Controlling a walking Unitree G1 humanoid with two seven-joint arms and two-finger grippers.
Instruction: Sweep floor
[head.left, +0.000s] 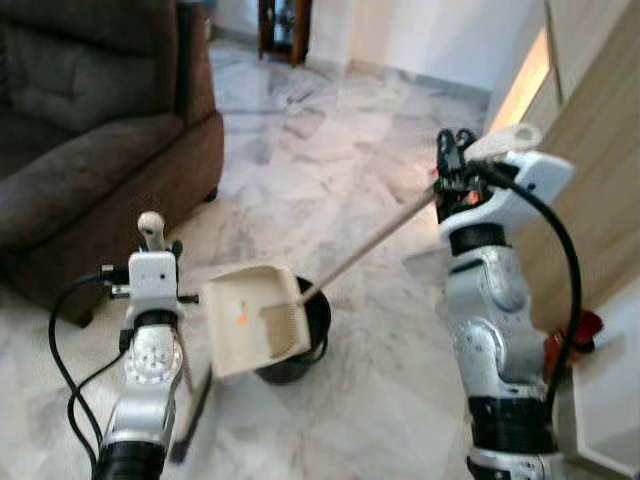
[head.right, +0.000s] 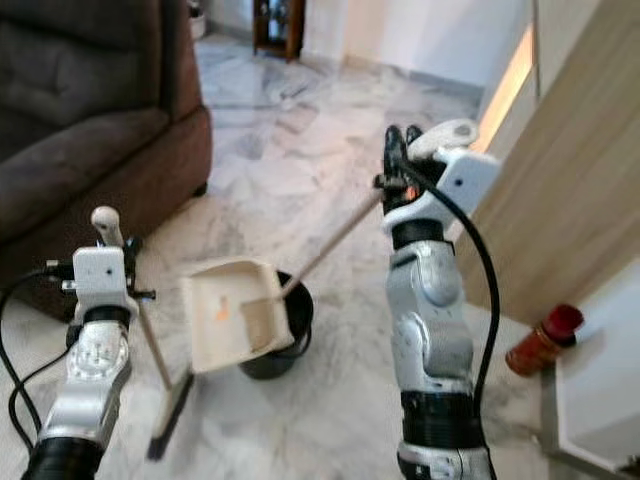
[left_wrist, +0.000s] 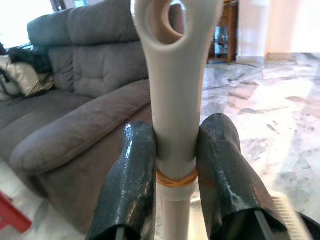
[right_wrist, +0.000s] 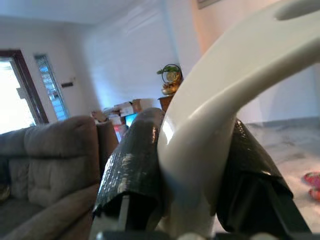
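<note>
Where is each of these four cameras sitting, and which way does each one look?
Left eye: on the head, looking down at both arms, the dustpan over a black bin.
Right eye: beside it, same scene; both show the sofa.
Left wrist: on the left arm, along the left gripper clamping the broom handle.
Right wrist: along the right gripper clamping the dustpan handle.

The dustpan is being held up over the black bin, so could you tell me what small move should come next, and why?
Probably the right gripper, shut on the dustpan handle, should tilt the dustpan further so it empties into the black bin. An orange scrap sits in the pan, which hangs over the bin's rim. The left gripper holds the broom aside.
</note>
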